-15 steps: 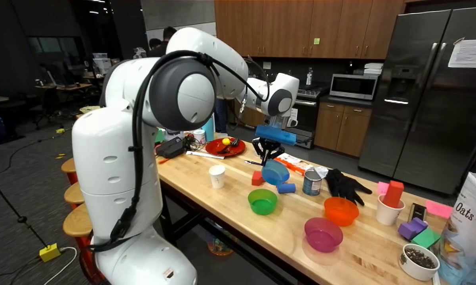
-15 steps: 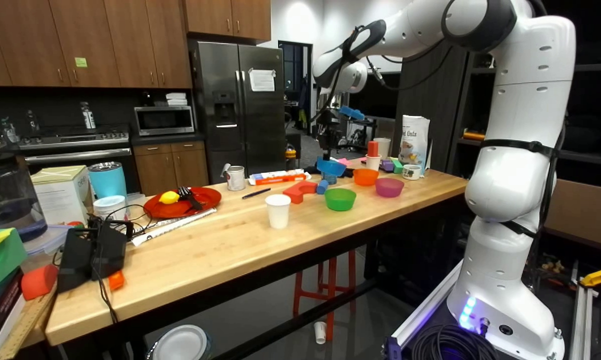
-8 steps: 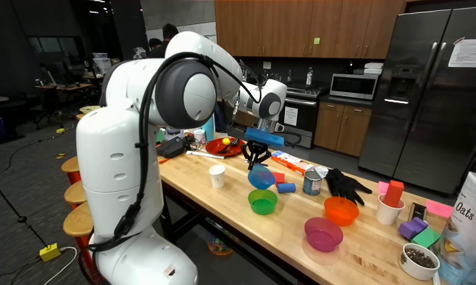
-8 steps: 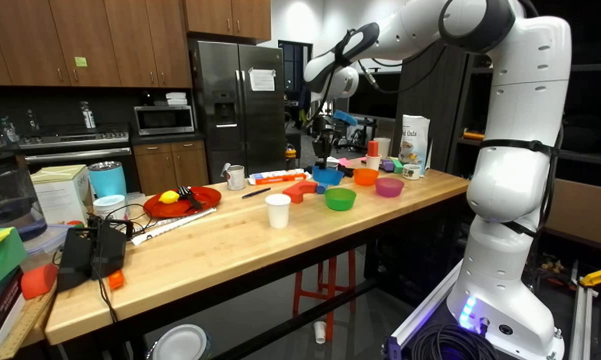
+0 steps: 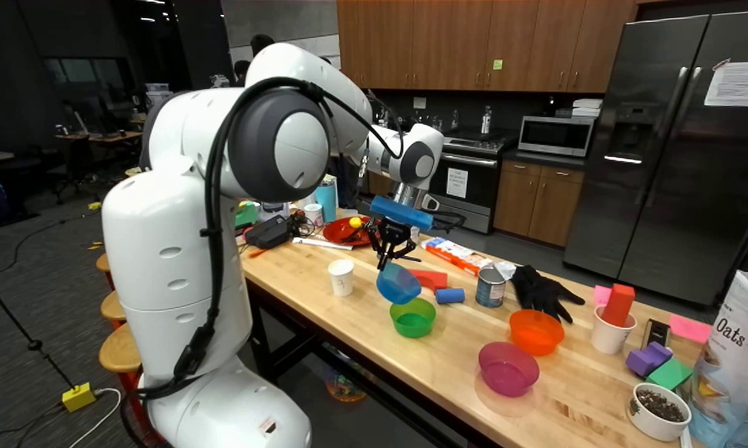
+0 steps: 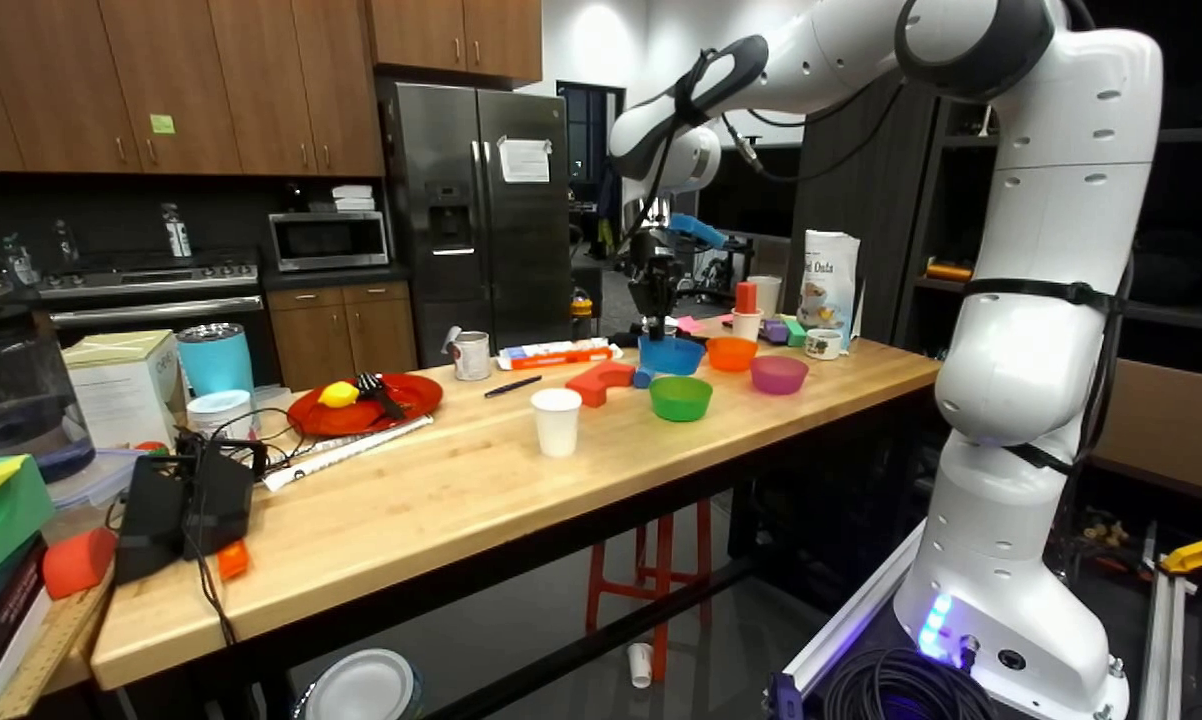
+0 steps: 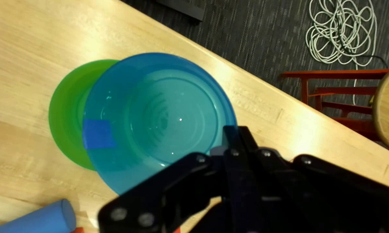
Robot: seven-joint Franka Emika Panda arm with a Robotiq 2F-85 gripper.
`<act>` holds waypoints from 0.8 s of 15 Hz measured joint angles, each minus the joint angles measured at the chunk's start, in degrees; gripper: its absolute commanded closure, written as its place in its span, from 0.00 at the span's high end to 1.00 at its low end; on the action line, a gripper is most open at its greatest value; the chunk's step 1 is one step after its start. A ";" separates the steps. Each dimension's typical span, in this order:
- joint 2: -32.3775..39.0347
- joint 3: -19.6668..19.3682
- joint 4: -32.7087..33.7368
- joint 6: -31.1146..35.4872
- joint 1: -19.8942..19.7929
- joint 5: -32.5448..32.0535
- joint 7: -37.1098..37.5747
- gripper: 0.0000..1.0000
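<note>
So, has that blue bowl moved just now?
Yes: in an exterior view, the blue bowl has shifted to the picture's left, nearer the unmoved white cup.

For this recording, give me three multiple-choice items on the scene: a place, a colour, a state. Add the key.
1. Where is the tall red block?
A. On the red plate
B. In a white cup
C. In the orange bowl

2. In the wrist view, what colour is the bowl that the blue bowl partly covers?
A. Green
B. Purple
C. Orange

3. What state is the gripper in?
A. Wide open
B. Shut on nothing
C. Shut on the blue bowl's rim

Key:
1 B: both exterior views show it rising from the cup.
2 A: the green bowl shows past the blue bowl's edge.
3 C: the wrist view shows it closed on the rim.
</note>
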 measured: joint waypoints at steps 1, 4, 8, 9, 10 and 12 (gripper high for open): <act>-0.56 0.00 -0.19 -0.72 0.09 0.00 1.02 0.01; -1.68 -0.19 -0.78 -1.61 0.09 0.00 3.54 0.01; -1.00 -2.28 -1.41 1.43 -1.02 0.06 4.69 0.01; -0.56 -2.94 -1.36 2.40 -1.55 0.06 4.60 0.01; 0.03 -3.57 -1.12 3.30 -2.11 0.06 4.40 0.01; 1.57 -4.39 -0.14 4.71 -3.06 0.53 3.22 0.01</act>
